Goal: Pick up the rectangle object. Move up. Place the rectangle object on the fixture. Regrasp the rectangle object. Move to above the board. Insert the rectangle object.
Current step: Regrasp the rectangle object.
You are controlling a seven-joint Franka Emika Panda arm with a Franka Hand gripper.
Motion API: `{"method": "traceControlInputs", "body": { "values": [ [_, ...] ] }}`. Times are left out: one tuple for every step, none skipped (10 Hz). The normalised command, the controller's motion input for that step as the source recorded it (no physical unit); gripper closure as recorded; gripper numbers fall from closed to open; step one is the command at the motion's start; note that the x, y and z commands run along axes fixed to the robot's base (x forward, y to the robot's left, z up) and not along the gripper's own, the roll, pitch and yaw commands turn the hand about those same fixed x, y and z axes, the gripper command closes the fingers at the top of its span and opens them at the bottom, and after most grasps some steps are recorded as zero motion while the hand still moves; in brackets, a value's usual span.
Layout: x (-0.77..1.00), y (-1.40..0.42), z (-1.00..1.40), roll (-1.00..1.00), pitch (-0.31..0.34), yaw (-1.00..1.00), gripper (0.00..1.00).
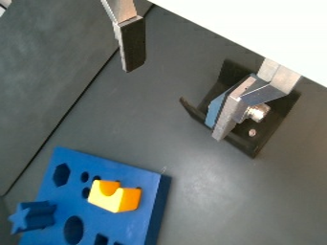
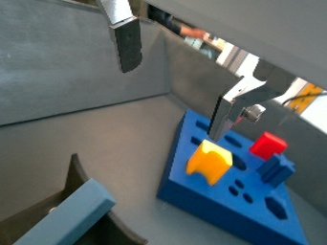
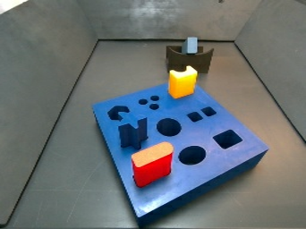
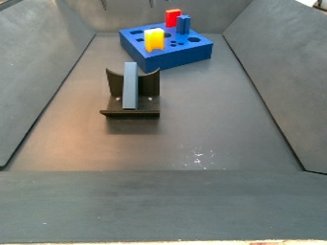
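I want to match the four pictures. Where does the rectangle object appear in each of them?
Wrist view: rectangle object leans at a slant in the fixture, near a silver finger.
Wrist view: its end shows, at the corner.
Side view: behind the board, in the fixture.
Side view: leaning at a slant in the fixture.
Shared landmark: yellow block.
The gripper holds nothing.

The claw (image 1: pixel 192 81) hangs over the floor, its fingers (image 1: pixel 128 38) bare brushed metal with matt dark pads. The rectangle object (image 4: pixel 130 87) looks like matt plastic, as does the near-black fixture (image 4: pixel 115 105). The board (image 3: pixel 227 161) has a smooth, faintly satin plastic face.
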Motion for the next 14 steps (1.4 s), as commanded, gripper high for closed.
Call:
{"method": "traceControlInputs", "body": {
  "values": [
    [-0.05, -0.04, 0.02, 1.00, 0.027, 0.03, 0.00],
    [-0.05, -0.04, 0.02, 1.00, 0.024, 0.03, 0.00],
    [-0.05, -0.03, 0.02, 1.00, 0.017, 0.03, 0.00],
    [-0.05, -0.03, 0.02, 1.00, 0.015, 0.03, 0.00],
    [-0.04, -0.03, 0.02, 1.00, 0.008, 0.03, 0.00],
    [-0.04, -0.03, 0.01, 1.00, 0.004, 0.03, 0.00],
    [-0.04, -0.03, 0.02, 1.00, -0.002, 0.03, 0.00],
    [-0.04, -0.03, 0.02, 1.00, -0.006, 0.03, 0.00],
    [-0.04, -0.03, 0.02, 1.00, -0.012, 0.03, 0.00],
    [-0.04, -0.03, 0.02, 1.00, -0.015, 0.03, 0.00],
    [-0.03, -0.03, 0.02, 1.00, -0.021, 0.03, 0.00],
    [-0.02, -0.02, 0.01, 1.00, -0.026, 0.03, 0.00],
    [-0.02, -0.02, 0.01, 1.00, -0.030, 0.03, 0.00],
    [-0.02, -0.02, 0.01, 1.00, -0.034, 0.03, 0.00]
  ]
}}
